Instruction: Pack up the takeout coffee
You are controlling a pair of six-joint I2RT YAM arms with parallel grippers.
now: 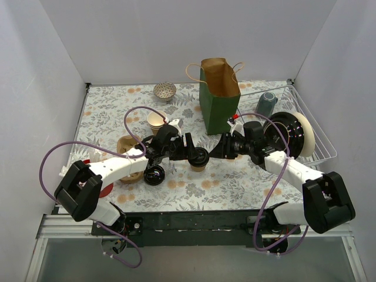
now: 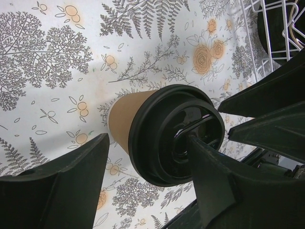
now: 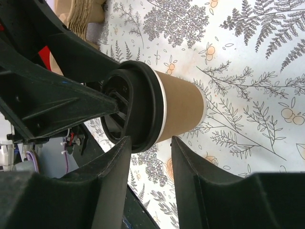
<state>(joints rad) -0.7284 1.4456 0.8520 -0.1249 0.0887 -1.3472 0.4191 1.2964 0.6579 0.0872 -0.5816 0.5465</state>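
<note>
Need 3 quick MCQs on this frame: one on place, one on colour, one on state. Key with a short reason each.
1. Where is the takeout coffee?
A. inside the paper bag
B. on the floral tablecloth between the two pincers
C. in the wire rack

2. What colour is the outside of the paper bag?
A. green
B. red
C. white

3. How is the paper bag standing?
A. lying flat
B. folded shut
C. upright with its mouth open

Key:
1 B: the top view shows the cup on the tablecloth with the left pincer and right pincer on either side of it.
2 A: its outer face is green, with brown paper inside.
3 C: it stands behind the cup, top open, handles up.
</note>
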